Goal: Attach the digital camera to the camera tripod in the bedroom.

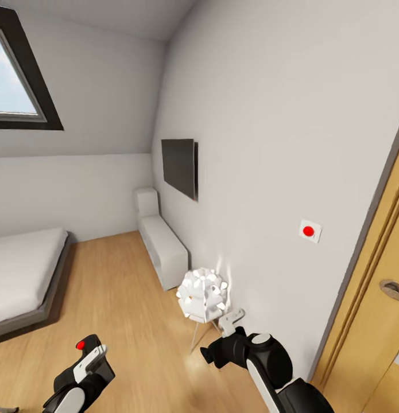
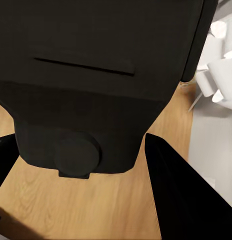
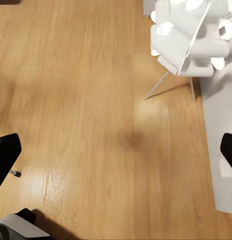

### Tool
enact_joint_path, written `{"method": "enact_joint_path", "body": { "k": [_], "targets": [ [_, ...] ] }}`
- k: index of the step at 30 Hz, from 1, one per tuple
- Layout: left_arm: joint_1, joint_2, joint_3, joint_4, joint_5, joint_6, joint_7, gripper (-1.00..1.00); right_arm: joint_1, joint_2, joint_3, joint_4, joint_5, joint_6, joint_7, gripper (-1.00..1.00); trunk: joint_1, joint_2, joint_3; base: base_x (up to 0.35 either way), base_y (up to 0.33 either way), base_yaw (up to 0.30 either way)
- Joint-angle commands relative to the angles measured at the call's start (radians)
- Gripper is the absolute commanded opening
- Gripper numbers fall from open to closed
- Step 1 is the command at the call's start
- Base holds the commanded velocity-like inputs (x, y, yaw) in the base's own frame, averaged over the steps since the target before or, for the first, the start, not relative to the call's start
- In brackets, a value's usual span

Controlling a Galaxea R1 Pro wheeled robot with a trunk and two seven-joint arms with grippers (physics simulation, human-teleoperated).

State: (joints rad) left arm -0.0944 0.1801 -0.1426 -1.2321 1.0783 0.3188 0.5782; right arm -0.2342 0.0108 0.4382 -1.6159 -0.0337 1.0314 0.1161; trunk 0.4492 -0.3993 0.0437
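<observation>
Your left gripper point(image 1: 87, 357) is pinching the small black camera with the red button point(image 1: 84, 346). Your right gripper point(image 1: 225, 338), spread wide, holds nothing. Turn gently: bump the white spiky floor lamp point(image 1: 202, 295) and the camera could slip.

floor point(image 1: 124, 298) light wood planks | walls point(image 1: 268, 115) pale grey | lamp point(image 1: 202, 293) white | digital camera point(image 2: 91, 75) black, red button
</observation>
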Motion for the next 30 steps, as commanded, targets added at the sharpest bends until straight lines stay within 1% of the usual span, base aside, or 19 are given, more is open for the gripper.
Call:
{"method": "enact_joint_path", "body": {
  "k": [1, 6, 20, 25, 30],
  "targets": [
    [-0.001, 0.001, -0.002, -0.001, 0.004, 0.002, 0.006, -1.0, 0.0, -0.001, -0.001, -0.001, -0.003, 0.001, 0.0, 1.0, 0.001, -0.001, 0.0, 0.252, -0.162, 0.249],
    [-0.001, 0.001, -0.001, 0.0, 0.004, 0.002, 0.003, -1.0, 0.0, -0.003, 0.002, 0.0, -0.003, -0.015, 0.001, 1.0, 0.001, -0.001, 0.0, 0.118, -0.064, 0.258],
    [-0.001, 0.001, 0.0, 0.003, 0.004, 0.002, 0.001, -1.0, 0.0, -0.003, 0.002, 0.0, -0.003, -0.019, 0.002, 1.0, 0.001, -0.001, 0.0, 0.014, -0.01, 0.277],
    [-0.001, 0.001, 0.0, 0.003, 0.004, 0.002, 0.003, -1.0, 0.0, -0.003, 0.002, 0.0, -0.003, -0.019, 0.002, 1.0, 0.001, -0.001, 0.0, 0.1, -0.11, 0.279],
    [-0.001, 0.001, -0.001, 0.003, 0.003, 0.002, 0.006, -1.0, 0.0, -0.003, 0.002, 0.0, -0.003, -0.019, 0.002, 1.0, 0.001, -0.001, 0.0, 0.184, -0.195, 0.279]
  ]
}}
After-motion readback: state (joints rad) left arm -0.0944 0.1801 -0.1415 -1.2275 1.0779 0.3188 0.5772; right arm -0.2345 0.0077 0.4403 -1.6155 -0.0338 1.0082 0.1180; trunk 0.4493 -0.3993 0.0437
